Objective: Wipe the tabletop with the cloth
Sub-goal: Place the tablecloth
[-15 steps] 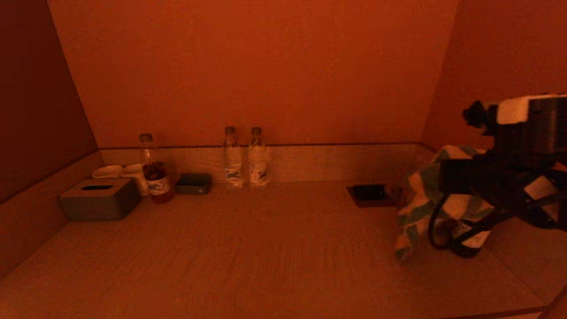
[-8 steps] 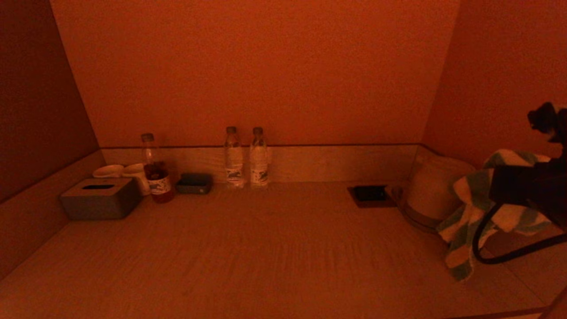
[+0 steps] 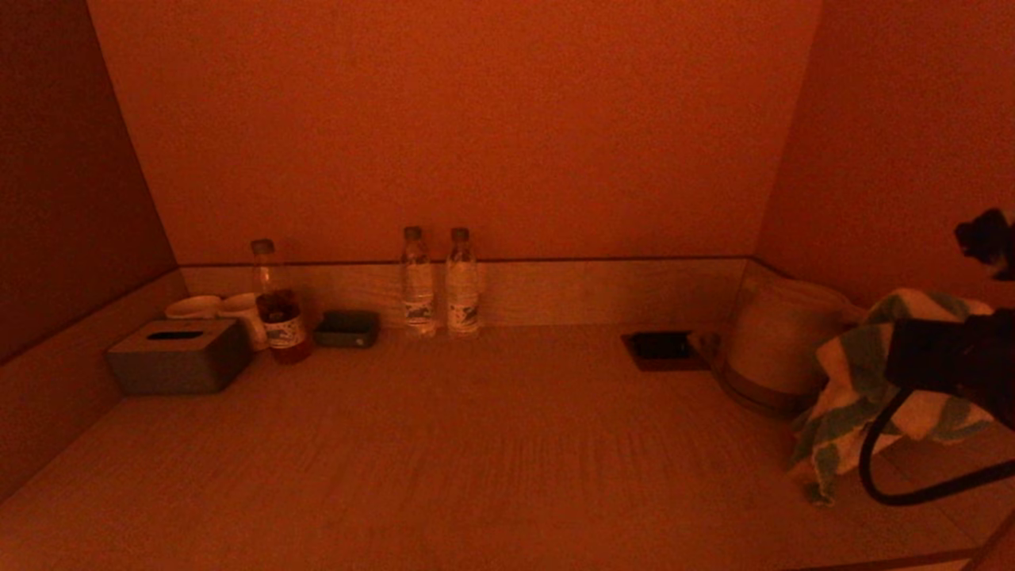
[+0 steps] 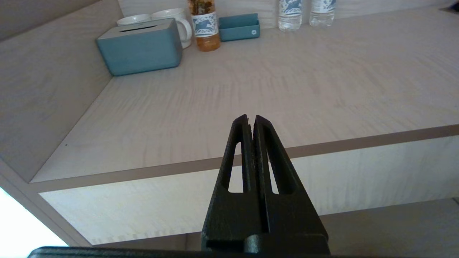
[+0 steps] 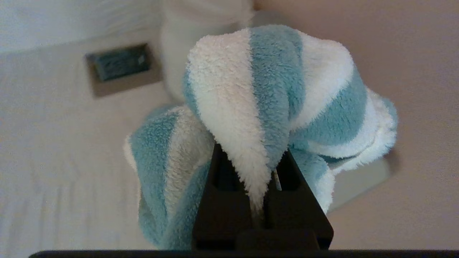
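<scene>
The right gripper [image 5: 259, 186] is clamped on a fold of the cloth [image 5: 265, 96], its jaws pinched tight around the terry. In the head view the cloth [image 3: 852, 388] hangs at about 4 o'clock, above the tabletop [image 3: 476, 444], draped over the front of the gripper with one corner trailing down toward the surface; whether that corner touches the wood cannot be told. Just behind the cloth, toward 3 o'clock, stands a pale kettle [image 3: 773, 337], and a dark socket plate [image 3: 662, 349] lies just beside the kettle's left.

The left gripper [image 4: 251, 120] is parked off the near edge of the tabletop, its fingers pressed together and holding nothing.

Along the back rim, at 12 o'clock, stand two water bottles [image 3: 436, 281]. Toward 10 o'clock sit a tea bottle [image 3: 277, 305], a small dark box [image 3: 347, 327], two cups [image 3: 218, 309] and a tissue box [image 3: 178, 357].
</scene>
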